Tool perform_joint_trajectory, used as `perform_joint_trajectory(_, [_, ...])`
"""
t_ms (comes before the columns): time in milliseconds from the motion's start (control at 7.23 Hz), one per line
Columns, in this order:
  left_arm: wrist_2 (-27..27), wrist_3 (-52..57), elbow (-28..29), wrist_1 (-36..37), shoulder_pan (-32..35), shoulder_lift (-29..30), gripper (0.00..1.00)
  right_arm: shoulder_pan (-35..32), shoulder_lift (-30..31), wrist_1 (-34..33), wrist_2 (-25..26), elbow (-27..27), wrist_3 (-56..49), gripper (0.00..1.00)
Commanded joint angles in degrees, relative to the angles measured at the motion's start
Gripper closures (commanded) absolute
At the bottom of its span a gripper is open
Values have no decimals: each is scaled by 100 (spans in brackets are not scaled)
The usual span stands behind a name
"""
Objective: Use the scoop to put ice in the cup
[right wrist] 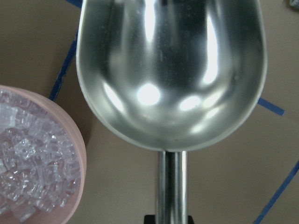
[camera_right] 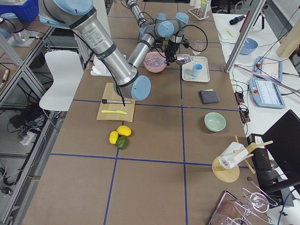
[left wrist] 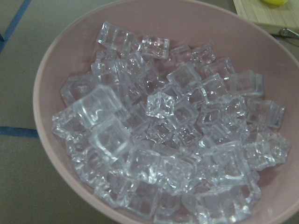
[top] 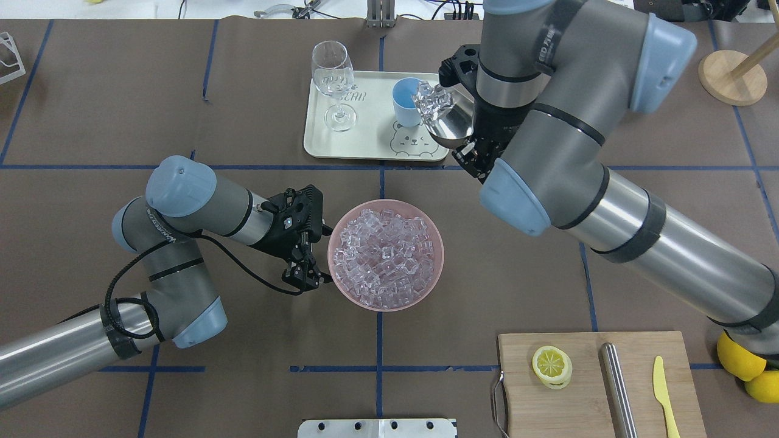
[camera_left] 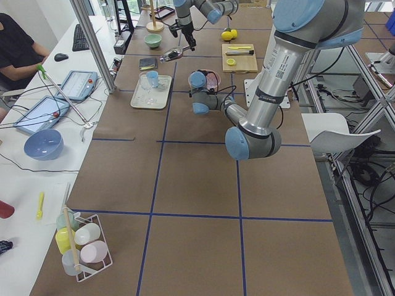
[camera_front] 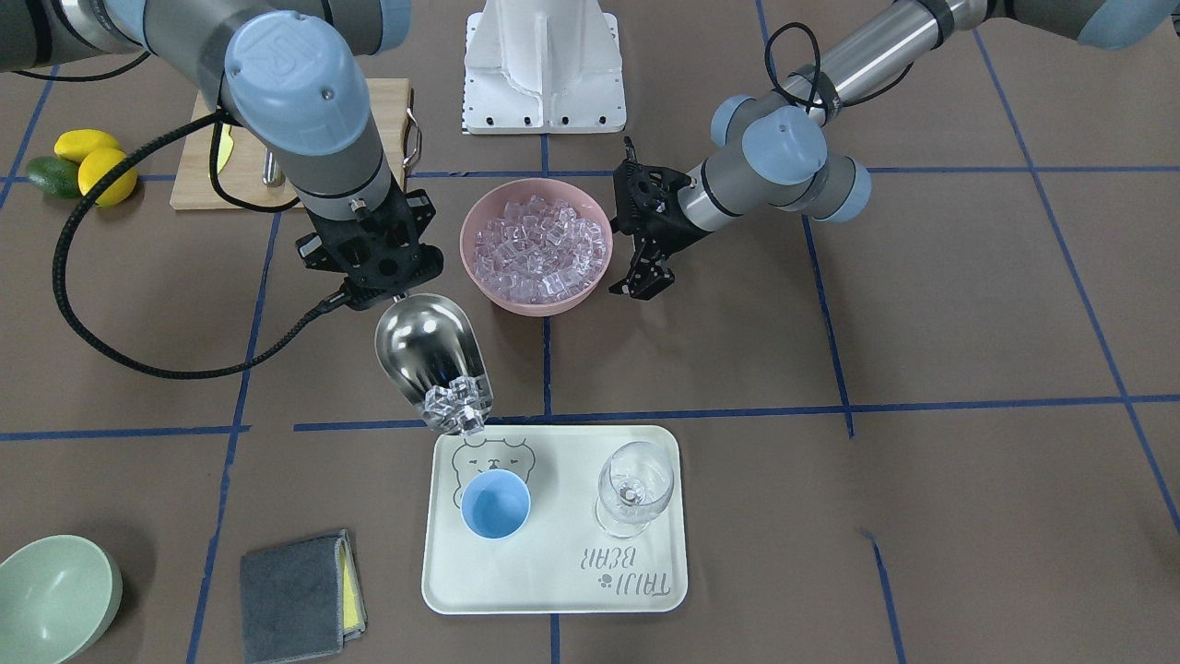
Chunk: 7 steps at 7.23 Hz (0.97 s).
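Note:
My right gripper (camera_front: 387, 293) is shut on the thin handle of the shiny steel scoop (camera_front: 429, 355), also seen in the right wrist view (right wrist: 170, 70). The scoop tilts down toward the tray, with a few clear ice cubes (camera_front: 456, 406) at its front lip. They hang just beside and above the light-blue cup (camera_front: 496, 503), which stands empty on the white tray (camera_front: 645, 590). In the overhead view the cubes (top: 432, 100) sit right at the cup's (top: 403, 100) rim. The pink bowl (camera_front: 479, 277) holds many ice cubes (left wrist: 163, 140). My left gripper (camera_front: 641, 281) hangs beside that bowl, jaws wide open, empty.
A clear wine glass (camera_front: 634, 484) stands on the tray beside the cup. A wooden cutting board (top: 578, 389) carries a lemon half, a steel tube and a yellow knife. Lemons (camera_front: 101, 166), a pale green bowl (camera_front: 55, 599) and a grey cloth (camera_front: 295, 595) lie on my right side.

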State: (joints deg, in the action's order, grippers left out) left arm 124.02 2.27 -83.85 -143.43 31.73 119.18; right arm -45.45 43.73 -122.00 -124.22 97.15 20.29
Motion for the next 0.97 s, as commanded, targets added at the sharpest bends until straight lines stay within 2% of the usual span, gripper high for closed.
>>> perform_joint_trajectory(0, [0,1,9,-1,0,-18,0,-130,-312,0,73,-591,-584,100])
perform_joint_trajectory(138, [0,10,9,-1,0,-27,0,-157,-390,-8,82,-740,-744,100])
perform_joint_trajectory(277, [0,10,9,-1,0,-27,0,-166,-765,-8,187,-1272,-755,100])
perform_joint_trajectory(415, [0,10,9,-1,0,-35,0,-174,-873,-17,231,-1503,-833,100])
perform_joint_trajectory(692, [0,10,9,-1,0,-27,0,-192,-909,-191,389,-1681,-1332,100])
perform_joint_trajectory(830, [-9,10,9,-1,0,-35,0,-192,-1066,-611,581,-1690,-1735,100])
